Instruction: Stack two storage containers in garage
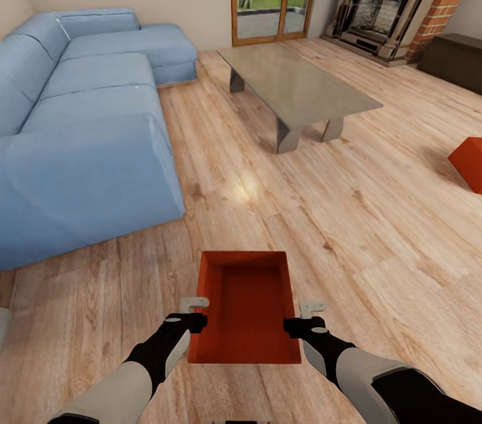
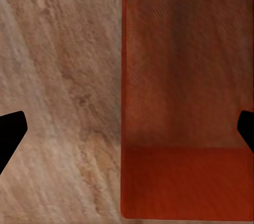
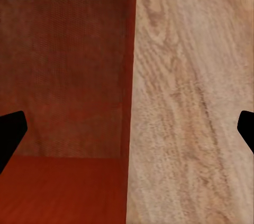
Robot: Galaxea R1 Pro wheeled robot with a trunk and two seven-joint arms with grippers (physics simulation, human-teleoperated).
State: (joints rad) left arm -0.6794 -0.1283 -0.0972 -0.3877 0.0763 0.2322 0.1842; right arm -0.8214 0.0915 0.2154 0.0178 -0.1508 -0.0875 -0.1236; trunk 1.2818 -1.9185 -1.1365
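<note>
Your left gripper (image 1: 195, 312) and right gripper (image 1: 304, 317), both spread wide, straddle the smooth red bin (image 1: 244, 307) on grainy planks; another bin (image 1: 468, 162) sits at 2 o'clock

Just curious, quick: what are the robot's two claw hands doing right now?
Left gripper: open, straddling the left wall of the red-orange open-topped plastic bin.
Right gripper: open, straddling its right wall.
</note>
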